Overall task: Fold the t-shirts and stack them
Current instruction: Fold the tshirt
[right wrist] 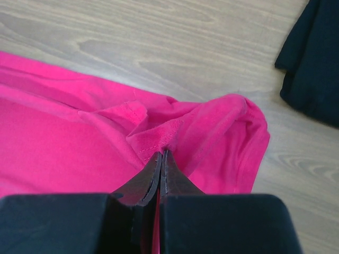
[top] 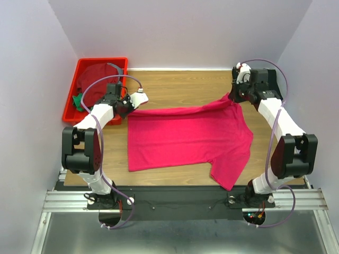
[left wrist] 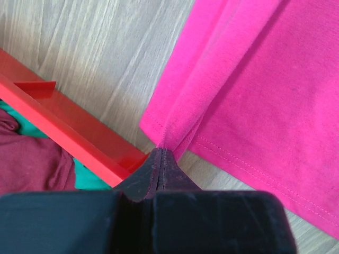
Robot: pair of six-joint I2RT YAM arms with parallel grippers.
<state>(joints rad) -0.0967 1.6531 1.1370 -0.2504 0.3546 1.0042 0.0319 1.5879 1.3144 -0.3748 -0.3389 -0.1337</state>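
- The pink-red t-shirt (top: 185,140) lies spread on the table (top: 175,87) between the arms, with its far edge pinched at both ends. The left pincer (left wrist: 160,159) is closed on a hem corner, and the right pincer (right wrist: 162,159) is closed on a bunched fold near a sleeve.
- Each grip takes only a thin nip of cloth at the fingertips. A quick pull could slip the fabric free, dropping one side and skewing the fold.
- The right grip gathers several layers, so the fold there may come out wrinkled.
- The left pincer sits just beside the red bin (left wrist: 79,137). A swing that way could knock its wall or snag the dark red t-shirt (left wrist: 32,164) inside.
- The black t-shirt (right wrist: 315,58) lies near the right pincer, and dragged cloth could catch it.
- The near sleeve (top: 229,172) reaches toward the table edge and may hang off.
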